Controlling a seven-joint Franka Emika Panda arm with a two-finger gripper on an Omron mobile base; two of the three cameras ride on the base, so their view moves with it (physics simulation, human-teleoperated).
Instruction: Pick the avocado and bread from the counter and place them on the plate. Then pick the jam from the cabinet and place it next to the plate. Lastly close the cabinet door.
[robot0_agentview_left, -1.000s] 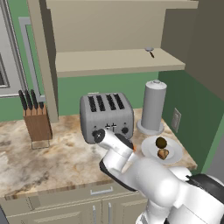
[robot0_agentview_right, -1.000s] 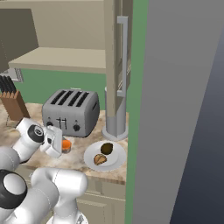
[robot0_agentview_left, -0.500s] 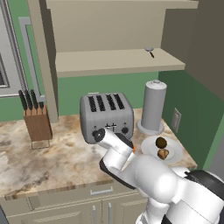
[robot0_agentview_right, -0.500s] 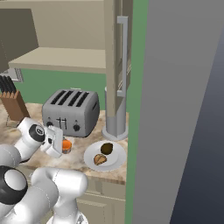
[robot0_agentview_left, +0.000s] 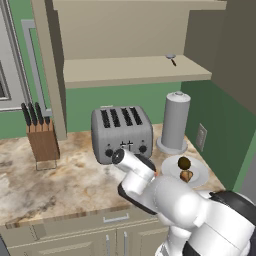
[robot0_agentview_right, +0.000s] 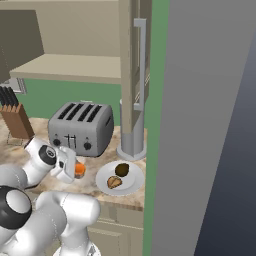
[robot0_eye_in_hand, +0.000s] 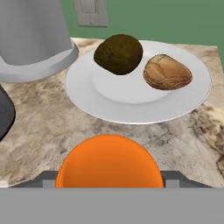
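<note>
Jam (robot0_eye_in_hand: 109, 161) sits tight in the gripper (robot0_agentview_right: 74, 170) just beside the plate (robot0_eye_in_hand: 192, 98), where avocado (robot0_eye_in_hand: 118, 53) and bread (robot0_eye_in_hand: 167, 72) lie.

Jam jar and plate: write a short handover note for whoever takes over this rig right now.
Gripper: shut on the jam, held low over the counter beside the plate.
Avocado and bread lie on the plate, near the toaster.
Done: both foods plated, jam out of the cabinet.
Left: set the jam down next to the plate, then close the cabinet door, which stands open.
</note>
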